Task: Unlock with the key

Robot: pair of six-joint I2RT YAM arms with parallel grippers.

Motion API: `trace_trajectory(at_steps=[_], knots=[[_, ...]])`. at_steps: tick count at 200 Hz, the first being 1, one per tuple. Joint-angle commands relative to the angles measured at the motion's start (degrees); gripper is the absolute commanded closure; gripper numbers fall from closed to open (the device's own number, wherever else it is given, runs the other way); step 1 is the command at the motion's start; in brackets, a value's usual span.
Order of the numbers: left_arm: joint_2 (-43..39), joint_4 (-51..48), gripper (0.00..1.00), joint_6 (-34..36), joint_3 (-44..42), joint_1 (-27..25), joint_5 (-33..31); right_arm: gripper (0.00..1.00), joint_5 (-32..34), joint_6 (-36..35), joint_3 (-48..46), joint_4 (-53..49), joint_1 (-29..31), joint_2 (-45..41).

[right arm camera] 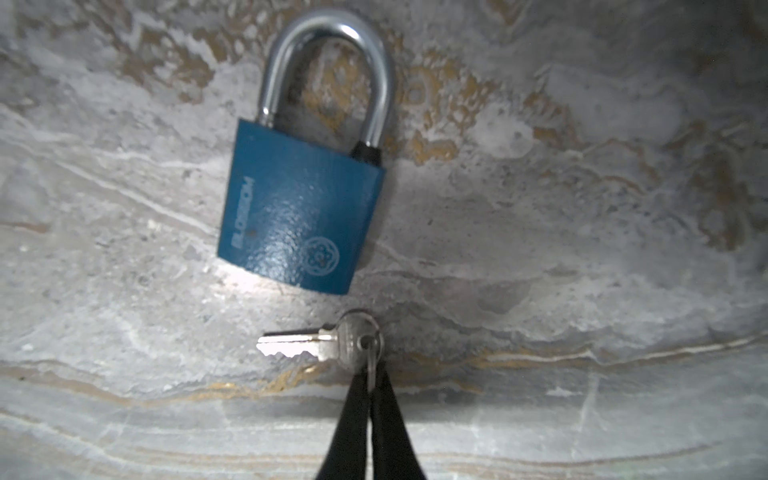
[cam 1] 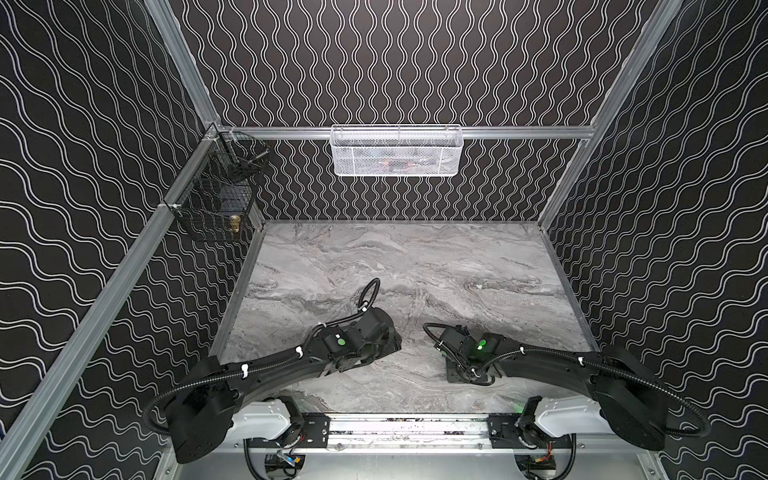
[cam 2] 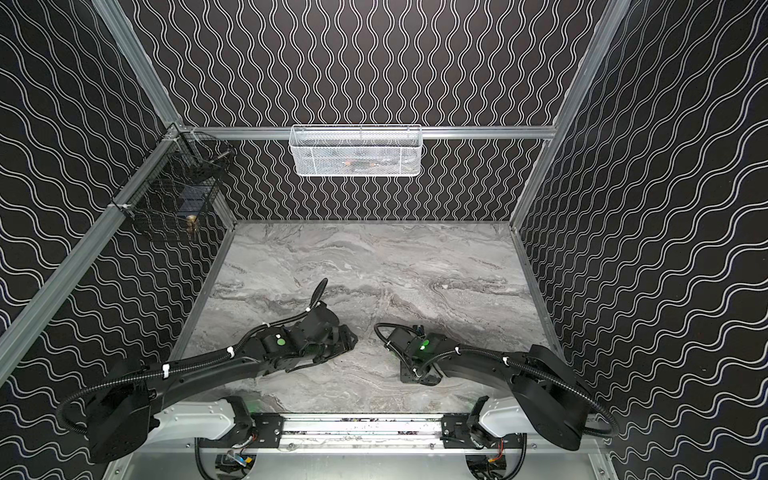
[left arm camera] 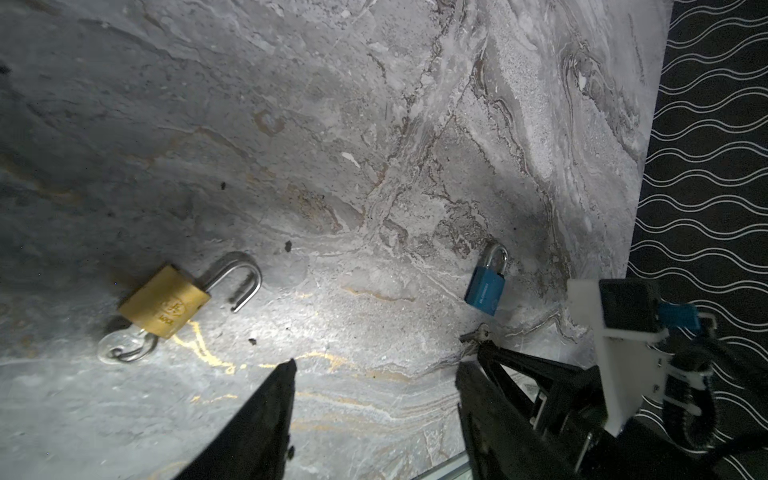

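The right fingers (right arm camera: 353, 428) are clamped on the ring of the key (right arm camera: 316, 345), which sits just short of the blue padlock (right arm camera: 299, 208) lying shut on the worktop (right arm camera: 582, 270). The left fingers (left arm camera: 266, 415) stand apart, an open-shackled brass padlock (left arm camera: 164, 301) beyond them.

White basket (cam 1: 397, 151) contents indistinct behind mesh. Right gripper (right arm camera: 371, 376) cut off at frame edge; key ring (right arm camera: 369, 359) partly hidden between its tips.

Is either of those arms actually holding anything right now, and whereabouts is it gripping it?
The right fingers pinch the ring threaded through the head of the silver key, not the key itself. The left fingers are open, holding nothing.
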Motion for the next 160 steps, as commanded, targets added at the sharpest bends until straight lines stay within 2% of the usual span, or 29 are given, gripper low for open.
trace_trajectory(at_steps=[1,20,87,160], knots=[[1.23,2.27,0.35,-1.45,0.95,-0.79,-0.60,0.96,-1.18,-2.75,-0.28,1.77,-0.64,-0.38],[2.06,3.64,0.35,-2.75,1.17,-1.77,-0.77,1.00,-2.54,-4.61,-0.37,2.30,-1.79,-1.05],[3.85,9.73,0.35,-8.53,0.14,-5.08,-2.09,1.00,-10.07,-8.31,-0.35,5.68,-4.96,-5.15],[0.48,14.77,0.33,-21.63,-3.24,-7.44,-3.91,1.00,-14.56,-6.43,1.44,9.84,-5.26,-11.66]])
